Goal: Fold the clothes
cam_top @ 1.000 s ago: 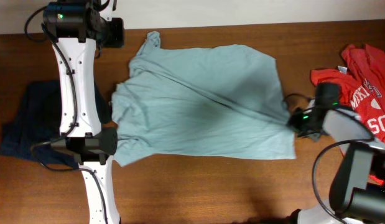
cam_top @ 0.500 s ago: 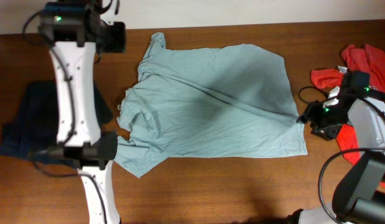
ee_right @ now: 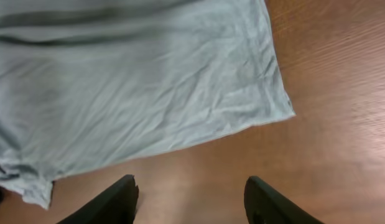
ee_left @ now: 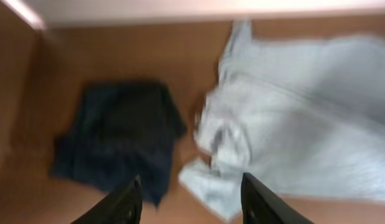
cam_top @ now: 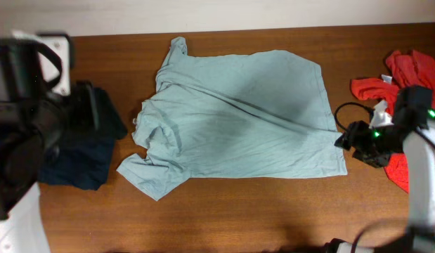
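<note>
Shirt: a plain pale teal T-shirt [cam_top: 238, 116] lies spread on a brown wooden table [cam_top: 273, 218], mostly flat. A long diagonal crease runs across it, and the collar area is crumpled.
Right gripper: the right gripper [ee_right: 190, 180] is partly open with nothing between its fingers. It is over bare wood, and the shirt's hem is just ahead of the fingertips.
Nearest corner: the hem corner [ee_right: 290, 113] lies ahead of this gripper and off to one side, flat on the wood and apart from the fingers.
Left gripper: the left gripper [ee_left: 191, 179] is also partly open and empty, raised well above the table. Its view is blurred.
Near the left gripper: the crumpled collar and one sleeve [ee_left: 208, 180] lie ahead of its fingertips.
Other clothes: a dark navy garment [ee_left: 117, 143] lies ahead of the left gripper, beside the shirt. A red shirt [cam_top: 407, 84] lies by the right gripper, on the side away from the teal shirt.
Likely handling: light, soft and limp. It should sag and wrinkle when lifted and drag a little on the wood. It is not fragile.
Where to grip: probably at the hem corners or the sleeve and shoulder edges, pinching one thin layer. Flat edges may be hard to catch.
</note>
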`<control>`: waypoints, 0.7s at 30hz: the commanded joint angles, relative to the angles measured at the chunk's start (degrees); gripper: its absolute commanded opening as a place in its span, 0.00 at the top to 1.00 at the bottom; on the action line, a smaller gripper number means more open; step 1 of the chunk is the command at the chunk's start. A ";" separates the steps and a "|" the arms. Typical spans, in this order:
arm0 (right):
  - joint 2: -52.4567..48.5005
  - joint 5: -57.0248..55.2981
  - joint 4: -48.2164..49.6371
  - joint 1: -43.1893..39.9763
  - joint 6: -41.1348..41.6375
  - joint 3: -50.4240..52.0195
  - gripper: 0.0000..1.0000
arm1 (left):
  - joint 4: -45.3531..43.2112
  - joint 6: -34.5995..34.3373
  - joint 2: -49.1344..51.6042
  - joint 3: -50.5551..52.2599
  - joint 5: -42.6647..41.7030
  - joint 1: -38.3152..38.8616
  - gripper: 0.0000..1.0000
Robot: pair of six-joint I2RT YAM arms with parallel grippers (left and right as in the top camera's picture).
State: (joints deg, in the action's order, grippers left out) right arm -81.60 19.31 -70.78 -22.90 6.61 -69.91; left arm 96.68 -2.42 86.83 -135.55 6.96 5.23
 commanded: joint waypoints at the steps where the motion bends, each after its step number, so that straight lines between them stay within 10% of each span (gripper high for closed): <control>1: 9.92 1.03 -1.68 0.00 -1.68 -0.57 0.39 | -1.11 -2.34 0.92 15.06 -2.95 -0.13 0.49; 12: 18.97 -4.85 -1.79 0.00 10.60 12.09 0.13 | -18.84 -8.96 1.01 55.08 -12.20 -0.13 0.41; 21: 11.08 -4.22 8.26 0.00 12.87 20.90 0.12 | -34.42 -11.93 1.16 77.79 -20.11 -0.13 0.38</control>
State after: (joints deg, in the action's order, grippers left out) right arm -68.40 15.49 -63.90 -22.90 17.28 -49.60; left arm 64.31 -11.62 88.79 -62.41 -9.41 5.26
